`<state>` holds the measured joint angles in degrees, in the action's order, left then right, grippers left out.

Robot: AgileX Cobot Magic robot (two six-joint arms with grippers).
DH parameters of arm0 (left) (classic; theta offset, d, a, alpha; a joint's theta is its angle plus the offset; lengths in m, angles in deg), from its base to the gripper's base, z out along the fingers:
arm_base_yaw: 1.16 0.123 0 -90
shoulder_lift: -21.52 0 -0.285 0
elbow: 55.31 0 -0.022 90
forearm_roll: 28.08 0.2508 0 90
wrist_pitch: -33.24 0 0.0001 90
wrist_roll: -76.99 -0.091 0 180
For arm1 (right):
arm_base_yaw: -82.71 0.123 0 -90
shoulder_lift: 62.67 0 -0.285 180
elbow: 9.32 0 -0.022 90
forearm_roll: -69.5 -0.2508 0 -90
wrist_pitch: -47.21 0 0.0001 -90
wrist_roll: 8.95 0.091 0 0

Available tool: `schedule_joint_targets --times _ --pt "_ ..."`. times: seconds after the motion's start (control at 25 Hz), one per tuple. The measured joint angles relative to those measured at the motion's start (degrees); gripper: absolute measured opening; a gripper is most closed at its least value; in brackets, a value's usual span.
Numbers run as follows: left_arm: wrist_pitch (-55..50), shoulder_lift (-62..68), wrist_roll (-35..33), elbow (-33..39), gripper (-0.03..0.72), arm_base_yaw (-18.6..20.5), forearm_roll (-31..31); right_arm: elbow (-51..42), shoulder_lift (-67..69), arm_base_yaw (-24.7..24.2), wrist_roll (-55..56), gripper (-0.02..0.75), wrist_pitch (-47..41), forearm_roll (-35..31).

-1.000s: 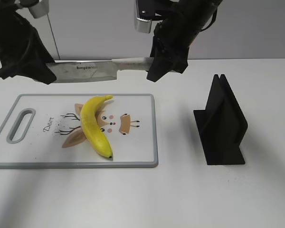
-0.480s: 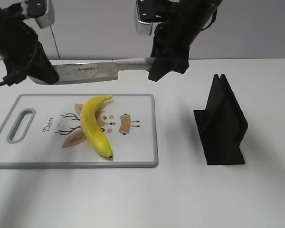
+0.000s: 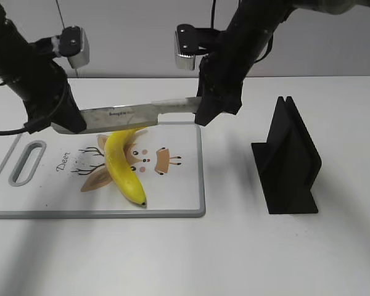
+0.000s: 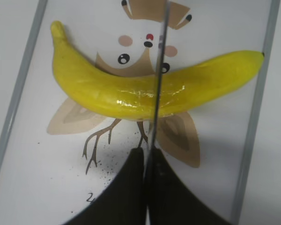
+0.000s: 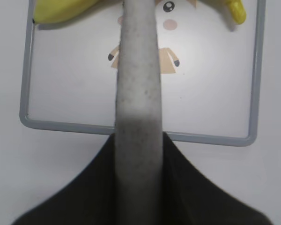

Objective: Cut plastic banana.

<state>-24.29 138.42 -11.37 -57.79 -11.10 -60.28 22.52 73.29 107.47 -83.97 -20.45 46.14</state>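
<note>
A yellow plastic banana [image 3: 123, 165] lies on the white cutting board [image 3: 179, 191] with a deer drawing. A knife [image 3: 120, 115] is held level just above the banana's far end. My right gripper [image 3: 205, 114] is shut on the knife's grey handle [image 5: 137, 89]. My left gripper [image 3: 71, 123] is shut on the tip end of the blade. In the left wrist view the blade edge [image 4: 159, 84] crosses the middle of the banana [image 4: 107, 91]. The left gripper [image 4: 147, 157] pinches the blade at its tip end.
A black knife stand [image 3: 288, 157] is on the table to the right of the board. The board has a handle slot [image 3: 26, 161] at its left end. Its grey rim [image 5: 136, 132] shows in the right wrist view.
Both arms have lowered the knife from high behind the board down to just above the banana's far end. The banana has not moved.
</note>
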Motion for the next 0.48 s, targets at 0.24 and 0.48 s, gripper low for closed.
schedule_joint_targets --times 0.24,0.48 --pt "6.72 1.71 0.45 4.86 -0.015 -1.64 0.28 0.00 1.79 0.13 0.77 0.184 0.08 2.23" --pt "14.93 1.83 0.45 11.41 -0.017 -2.67 -0.17 -0.12 4.54 0.54 1.60 0.190 0.29 3.13"
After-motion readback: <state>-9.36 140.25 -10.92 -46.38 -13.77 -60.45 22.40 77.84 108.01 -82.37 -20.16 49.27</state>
